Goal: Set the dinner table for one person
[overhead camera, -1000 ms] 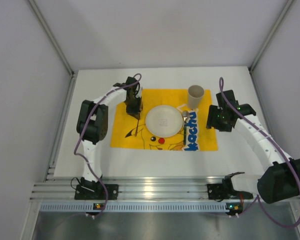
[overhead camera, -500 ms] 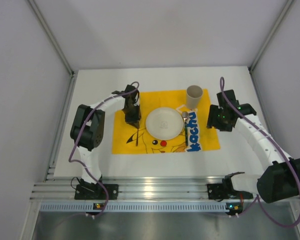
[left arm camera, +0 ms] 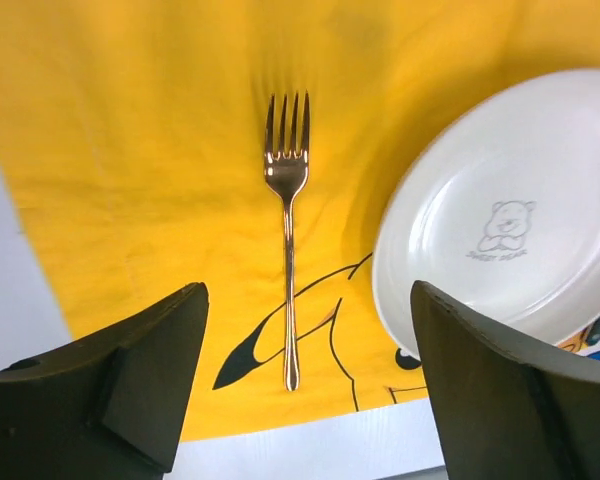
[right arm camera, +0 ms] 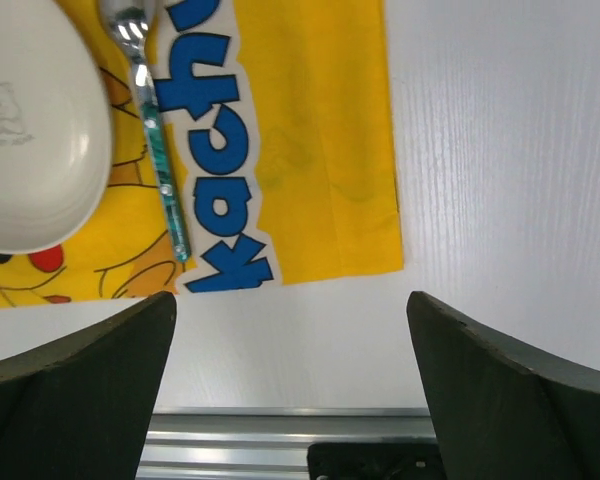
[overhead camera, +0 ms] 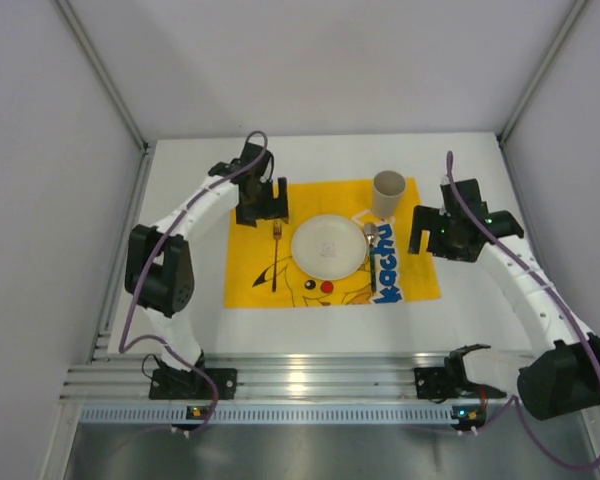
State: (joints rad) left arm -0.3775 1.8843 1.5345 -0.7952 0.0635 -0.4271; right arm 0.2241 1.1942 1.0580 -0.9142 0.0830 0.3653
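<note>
Dinner table [overhead camera: 310, 325] below, left pincer [left arm camera: 305, 335] gapes empty over the fork [left arm camera: 288, 250]; right pincer [right arm camera: 290, 335] gapes empty too.

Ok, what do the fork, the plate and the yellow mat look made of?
The fork looks like polished metal, with mirror-like glints. The plate: glossy white, ceramic or melamine, can't tell which. The yellow mat: matte printed cloth, softly creased.

Dinner table [overhead camera: 320, 330], white, w/ yellow mat [overhead camera: 248, 268] flat on it.

Flat matte-white dinner table [overhead camera: 310, 328], slotted aluminium rail [overhead camera: 310, 381] along near edge
</note>
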